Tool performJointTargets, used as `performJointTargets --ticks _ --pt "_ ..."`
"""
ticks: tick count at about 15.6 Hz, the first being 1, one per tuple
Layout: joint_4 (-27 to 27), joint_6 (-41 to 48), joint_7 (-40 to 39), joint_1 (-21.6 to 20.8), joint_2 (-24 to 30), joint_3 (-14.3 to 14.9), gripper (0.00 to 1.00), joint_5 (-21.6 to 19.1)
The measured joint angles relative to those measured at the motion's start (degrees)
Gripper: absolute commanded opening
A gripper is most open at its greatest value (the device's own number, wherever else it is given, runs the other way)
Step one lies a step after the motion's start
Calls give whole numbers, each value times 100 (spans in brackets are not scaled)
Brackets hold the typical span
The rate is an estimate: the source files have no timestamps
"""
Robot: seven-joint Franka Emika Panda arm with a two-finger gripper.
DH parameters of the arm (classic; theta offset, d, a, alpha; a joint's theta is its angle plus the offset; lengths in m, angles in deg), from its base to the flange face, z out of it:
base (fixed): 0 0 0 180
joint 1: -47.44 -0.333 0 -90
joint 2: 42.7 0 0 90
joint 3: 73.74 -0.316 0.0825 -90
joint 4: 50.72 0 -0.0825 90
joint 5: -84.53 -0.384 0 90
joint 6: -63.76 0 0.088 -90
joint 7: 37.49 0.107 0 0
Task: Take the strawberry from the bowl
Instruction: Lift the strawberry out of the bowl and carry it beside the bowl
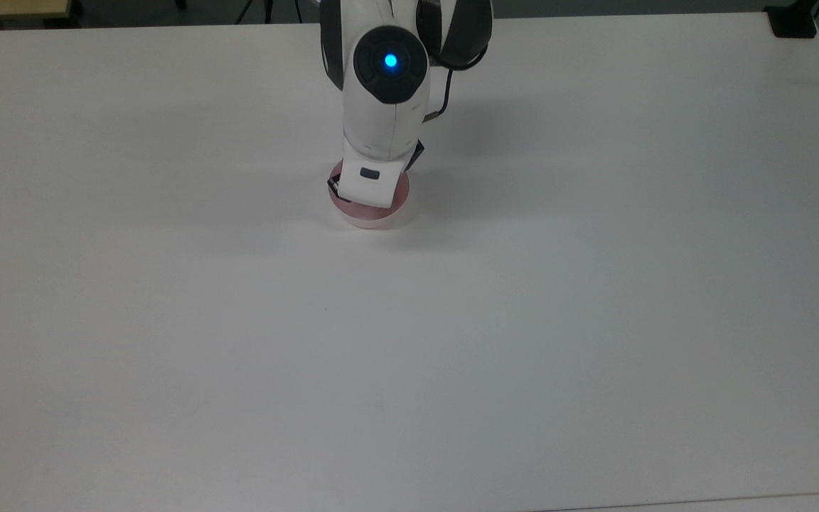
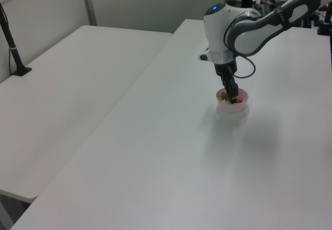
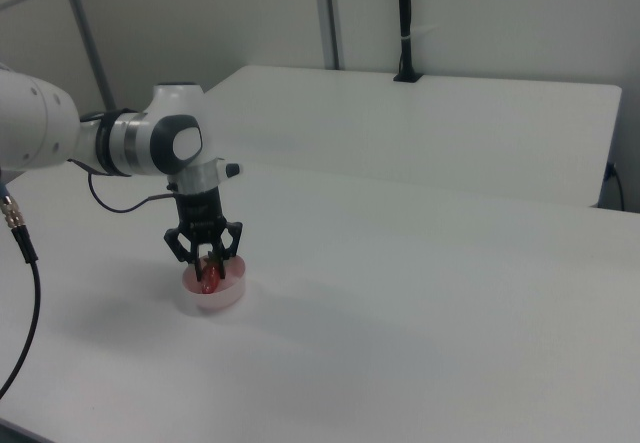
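Hanging straight down over the small round pale pink plastic bowl point(image 3: 213, 291), the arm's black two-finger gripper point(image 3: 206, 268) has its fingers point(image 3: 192, 259) clamped on the small glossy red toy strawberry point(image 3: 210, 278), which sits between the fingertips inside the bowl. From the left view the gripper point(image 2: 232, 97) shows red and a bit of green cap at its tip in the bowl point(image 2: 232, 105). Beneath and all around the gripper spreads the broad white table point(image 1: 452, 341), with the bowl point(image 1: 374, 213) resting on it directly under the arm's white wrist.
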State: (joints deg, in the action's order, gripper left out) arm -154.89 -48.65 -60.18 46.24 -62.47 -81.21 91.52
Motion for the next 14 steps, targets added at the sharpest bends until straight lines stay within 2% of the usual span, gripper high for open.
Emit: performJointTargets --ticks 4,9,11,14 --pt "48 576 20 204 449 6 23 0" --pt "-29 1569 20 797 1075 22 23 0" --pt "-240 1563 20 1010 1069 34 24 17" --pt "-685 960 20 1346 997 58 23 106"
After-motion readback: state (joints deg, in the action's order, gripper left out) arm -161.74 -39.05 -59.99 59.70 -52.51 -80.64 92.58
